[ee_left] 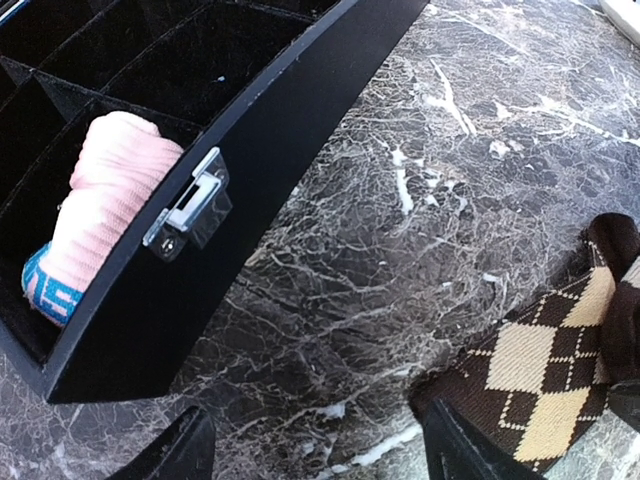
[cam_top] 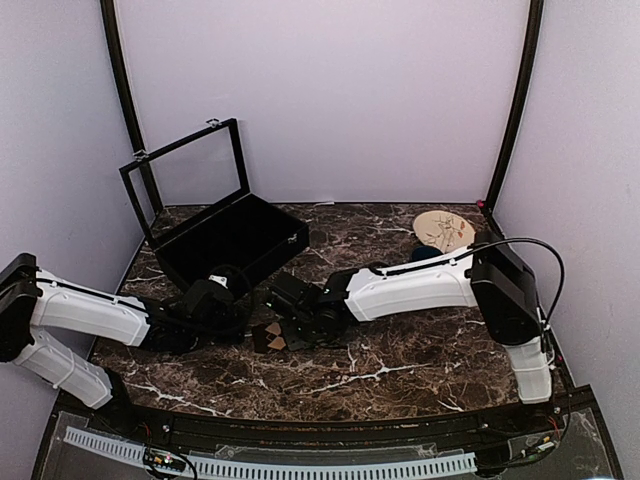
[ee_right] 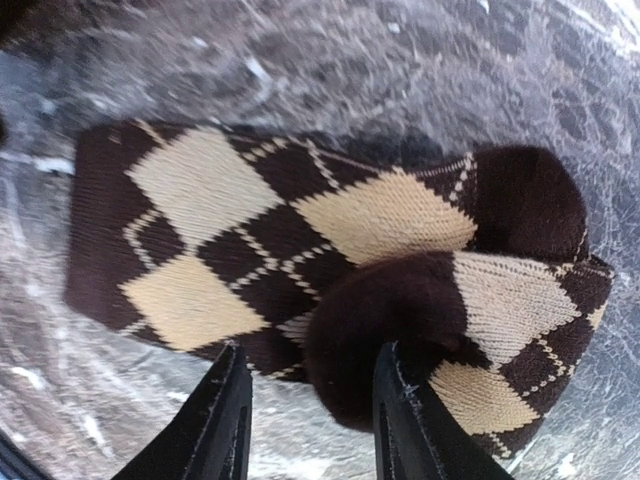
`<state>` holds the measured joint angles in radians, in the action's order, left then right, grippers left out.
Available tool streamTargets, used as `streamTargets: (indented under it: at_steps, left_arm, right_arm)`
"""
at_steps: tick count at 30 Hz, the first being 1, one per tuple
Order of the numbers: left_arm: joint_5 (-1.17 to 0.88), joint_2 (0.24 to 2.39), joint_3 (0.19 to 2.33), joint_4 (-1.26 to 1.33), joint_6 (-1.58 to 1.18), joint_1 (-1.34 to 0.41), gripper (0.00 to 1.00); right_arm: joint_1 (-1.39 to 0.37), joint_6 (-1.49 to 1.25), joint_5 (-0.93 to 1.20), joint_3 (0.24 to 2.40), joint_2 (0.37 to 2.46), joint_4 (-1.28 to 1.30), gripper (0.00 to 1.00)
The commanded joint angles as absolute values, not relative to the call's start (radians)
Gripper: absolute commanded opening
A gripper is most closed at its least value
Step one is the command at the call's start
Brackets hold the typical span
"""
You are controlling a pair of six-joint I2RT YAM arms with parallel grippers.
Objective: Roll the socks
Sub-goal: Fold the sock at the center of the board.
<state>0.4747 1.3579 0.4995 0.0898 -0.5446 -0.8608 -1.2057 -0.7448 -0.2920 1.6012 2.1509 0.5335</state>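
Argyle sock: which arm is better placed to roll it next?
Likely the right: the right gripper hangs directly over the argyle sock, fingers astride a folded end. The left gripper is open beside the box.

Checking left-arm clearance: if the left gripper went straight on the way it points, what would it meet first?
Probably bare marble tabletop, in the gap between the black box and the argyle sock. The left gripper stands open and frames neither; depth is unclear.

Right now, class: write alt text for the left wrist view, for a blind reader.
A rolled pink sock sits in a compartment of the black box; the argyle sock lies apart on the marble table, by the open left gripper.
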Motion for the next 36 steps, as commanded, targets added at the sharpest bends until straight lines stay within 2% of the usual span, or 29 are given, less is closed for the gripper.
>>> streamTargets:
  at_steps: [1, 9, 22, 36]
  left_arm:
    - [0.468, 1.322, 0.478, 0.109, -0.557, -0.854, 0.74]
    - [0.461, 1.325, 0.473, 0.117, -0.555, -0.85, 0.74]
    - [0.455, 1.323, 0.466, 0.123, -0.557, -0.847, 0.74]
    - [0.454, 1.318, 0.468, 0.121, -0.555, -0.847, 0.74]
  right_arm:
    - [-1.221, -0.731, -0.336, 1.636, 2.185, 0.596, 0.39]
    - [-1.222, -0.732, -0.354, 1.651, 2.208, 0.622, 0.34]
    - [-1.224, -0.731, -0.36, 1.665, 2.222, 0.642, 0.0]
    - [-1.234, -0.733, -0.41, 1.7, 2.163, 0.665, 0.0]
